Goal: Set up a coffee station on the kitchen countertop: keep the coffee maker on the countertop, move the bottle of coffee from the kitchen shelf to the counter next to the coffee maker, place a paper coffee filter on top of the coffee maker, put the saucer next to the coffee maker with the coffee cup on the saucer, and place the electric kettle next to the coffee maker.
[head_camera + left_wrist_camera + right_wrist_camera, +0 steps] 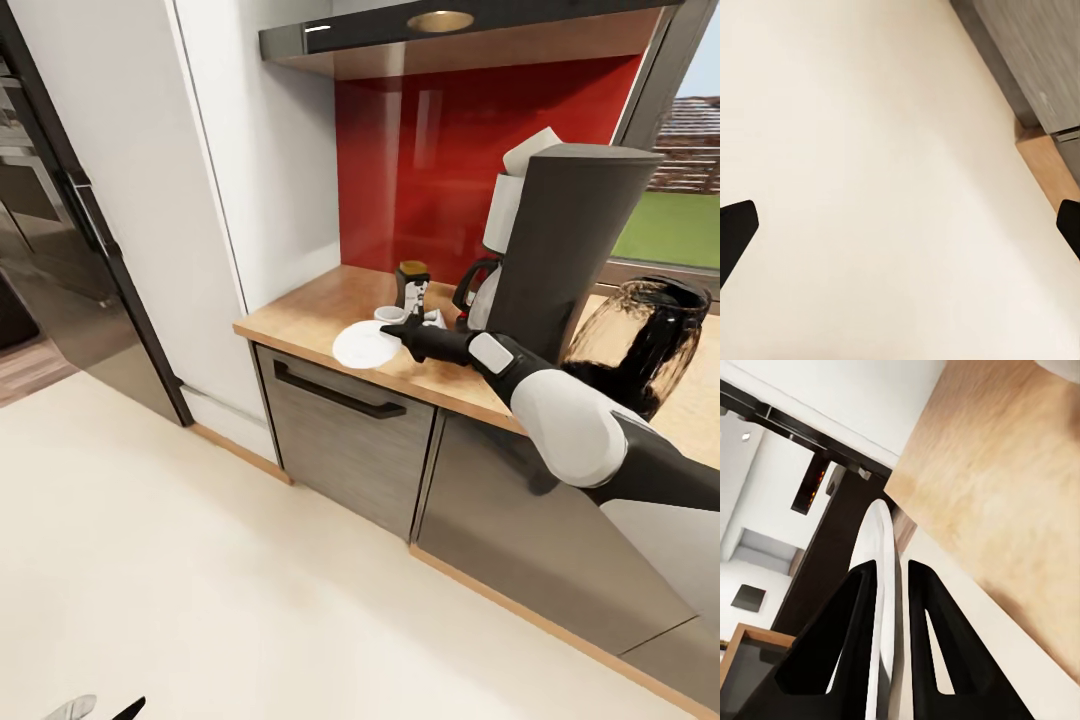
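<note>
2 black fingers (866, 607) of the right gripper (400, 331) are pinched on the rim of the saucer (364, 343), and the plate looks to be tilted just over the kitchen countertop (300, 315) near its front edge, with the white disc squeezed edge-on between them in the right wrist view. Risk now, I'd say: that thin rim grip could slip, or a release this close to the edge could send the saucer off onto the floor (200, 560). Just behind the hand sits the coffee cup (390, 314), beside the bottle of coffee (411, 284), so a careless slide inward could knock either one. Further back the coffee maker (560, 250) stands tall with the paper coffee filter (530, 150) on top, and the electric kettle (640, 340) looms near the right arm's elbow; a wide swing might clip it. Overhead hangs the kitchen shelf (340, 35). Down low, the left gripper (900, 225) hangs spread wide over the floor, holding nothing
</note>
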Controlling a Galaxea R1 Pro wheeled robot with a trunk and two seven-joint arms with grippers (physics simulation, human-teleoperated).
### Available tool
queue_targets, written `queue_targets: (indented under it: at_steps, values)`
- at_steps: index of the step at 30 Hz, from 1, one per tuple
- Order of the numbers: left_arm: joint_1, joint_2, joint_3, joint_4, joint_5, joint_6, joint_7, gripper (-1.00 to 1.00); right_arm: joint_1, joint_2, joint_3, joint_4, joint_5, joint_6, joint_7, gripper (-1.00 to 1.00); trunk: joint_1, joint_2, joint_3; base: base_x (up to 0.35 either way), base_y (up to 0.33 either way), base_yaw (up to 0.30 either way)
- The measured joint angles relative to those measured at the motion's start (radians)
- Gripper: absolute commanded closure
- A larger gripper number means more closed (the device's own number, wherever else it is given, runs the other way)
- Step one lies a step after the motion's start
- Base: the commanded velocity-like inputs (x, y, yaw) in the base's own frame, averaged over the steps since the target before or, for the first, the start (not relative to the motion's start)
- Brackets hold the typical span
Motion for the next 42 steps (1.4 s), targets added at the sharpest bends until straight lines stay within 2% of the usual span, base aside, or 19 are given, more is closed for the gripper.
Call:
queue_targets:
  at_steps: [18, 27, 42]
  values:
    - [0.0, 0.0, 0.0, 0.0, 0.0, -0.001, 0.0, -1.0, 0.001, 0.0, 0.001, 0.002, -0.001, 0.0, 0.002, 1.0, 0.0, 0.0, 0.0, -0.049, 0.011, 0.0]
    - [0.0, 0.0, -0.001, 0.0, 0.0, -0.001, 0.0, -1.0, 0.005, 0.0, 0.001, 0.005, 0.001, -0.001, 0.063, 1.0, 0.0, 0.0, 0.0, 0.118, 0.1, 0.0]
    - [0.0, 0.002, -0.001, 0.0, 0.0, -0.001, 0.0, -1.0, 0.007, -0.001, 0.001, 0.005, 0.002, -0.003, 0.074, 1.0, 0.0, 0.0, 0.0, 0.008, 0.039, -0.063]
